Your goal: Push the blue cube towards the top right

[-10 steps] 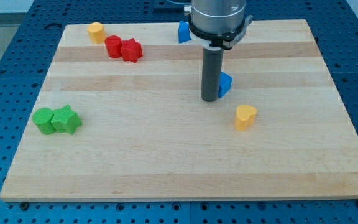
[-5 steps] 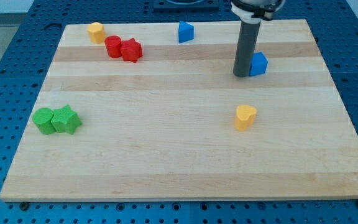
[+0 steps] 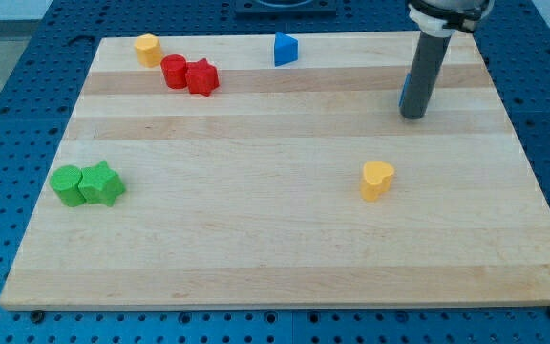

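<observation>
The blue cube (image 3: 404,93) is almost wholly hidden behind my dark rod; only a thin blue sliver shows at the rod's left edge, at the board's upper right. My tip (image 3: 412,116) rests on the board directly in front of the cube, touching or nearly touching it. The rod rises out of the view's top.
A second blue block (image 3: 285,49) sits near the board's top edge. A yellow heart-like block (image 3: 377,180) lies below my tip. A red cylinder (image 3: 173,70) and red star (image 3: 201,76) touch at upper left, by a yellow block (image 3: 147,48). Two green blocks (image 3: 86,184) sit at left.
My rod has moved right and up across the board, pushing the blue cube with it from the middle toward the upper right. The cube is now mostly hidden behind the rod.
</observation>
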You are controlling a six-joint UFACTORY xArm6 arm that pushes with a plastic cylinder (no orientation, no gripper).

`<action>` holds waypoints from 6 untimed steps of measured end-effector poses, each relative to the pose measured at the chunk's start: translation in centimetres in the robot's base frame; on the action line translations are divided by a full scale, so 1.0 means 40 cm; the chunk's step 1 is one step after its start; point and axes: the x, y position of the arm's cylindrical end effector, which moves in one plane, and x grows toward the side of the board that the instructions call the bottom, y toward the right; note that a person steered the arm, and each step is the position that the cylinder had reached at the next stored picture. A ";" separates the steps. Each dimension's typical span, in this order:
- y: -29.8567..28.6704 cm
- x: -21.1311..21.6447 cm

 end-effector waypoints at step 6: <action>0.033 -0.083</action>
